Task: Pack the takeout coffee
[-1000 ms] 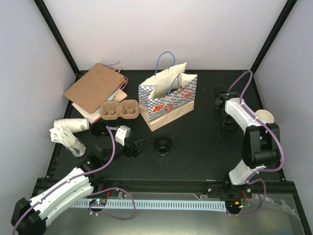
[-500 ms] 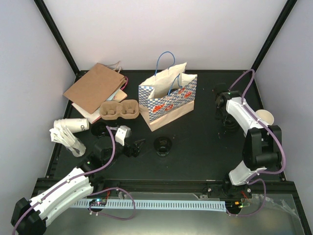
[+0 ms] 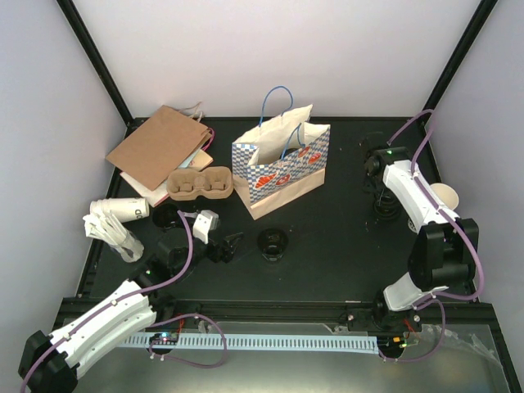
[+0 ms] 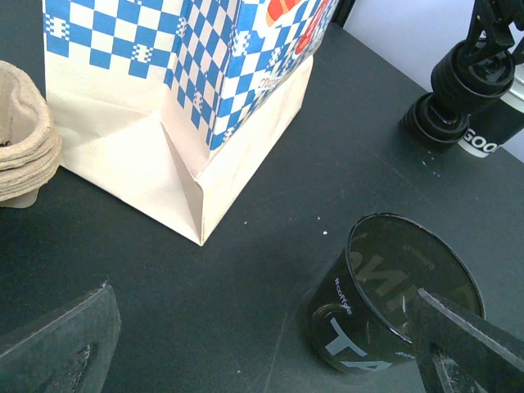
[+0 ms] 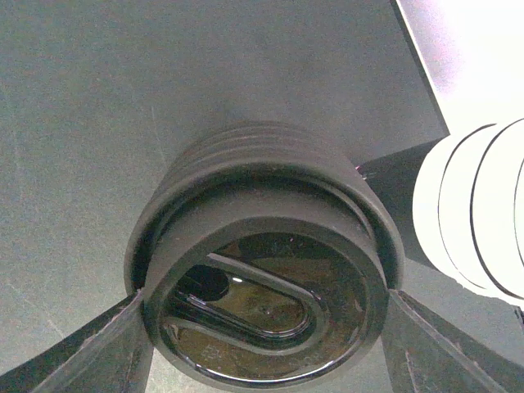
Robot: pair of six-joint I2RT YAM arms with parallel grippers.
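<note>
Takeout coffee cup (image 3: 272,243) stands mid-table, just in front of the checked paper bag (image 3: 282,168). It is short, round and dark with white letters, and it looks light and easy to squash, so hold it softly around its sides. The left gripper (image 3: 231,246) waits beside it, wide open and holding nothing, while the right gripper (image 5: 262,327) hugs a stack of black lids (image 5: 262,205), fingers touching both sides.
</note>
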